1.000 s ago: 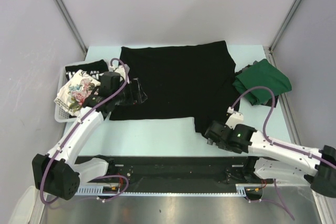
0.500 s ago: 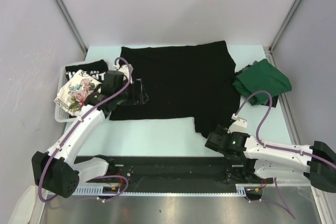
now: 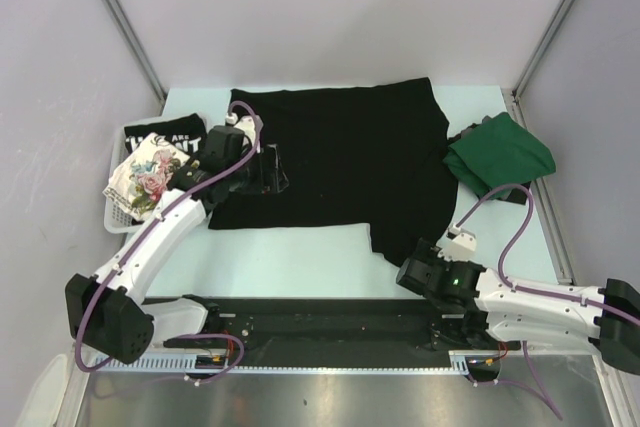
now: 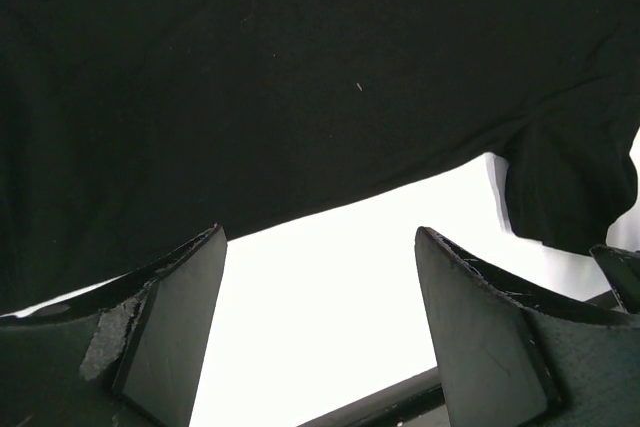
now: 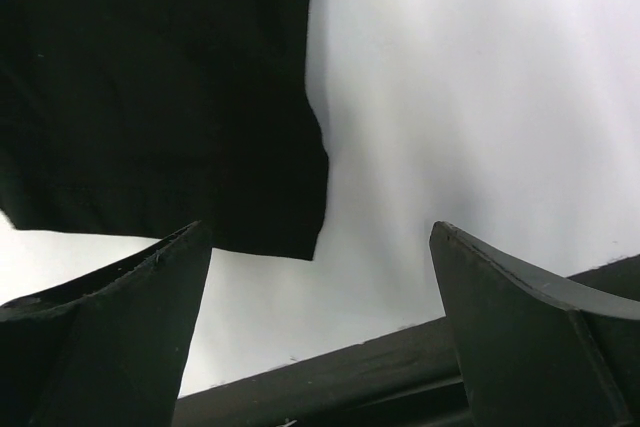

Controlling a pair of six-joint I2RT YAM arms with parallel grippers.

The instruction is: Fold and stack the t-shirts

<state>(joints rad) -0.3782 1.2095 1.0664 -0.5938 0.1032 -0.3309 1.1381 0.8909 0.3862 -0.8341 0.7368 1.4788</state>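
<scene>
Five shirts: green one folded and stacked on a dark one that I can see; I judge the job partly done
Black shirt (image 3: pixel 340 152): spread flat mid-table; one flap reaches toward the near edge; unfolded
Green shirt (image 3: pixel 500 157): folded, on a dark shirt at the right edge, just beside the black one
Lettered shirt (image 3: pixel 165 134); floral shirt (image 3: pixel 148 175): heaped over the basket (image 3: pixel 115 215) on the left
Left gripper (image 4: pixel 318 237): jaws wide, empty; over the black shirt's near left hem
Right gripper (image 5: pixel 320 232): jaws wide, empty; at the flap's corner
Left to do: the black, lettered and floral shirts, by my reckoning
</scene>
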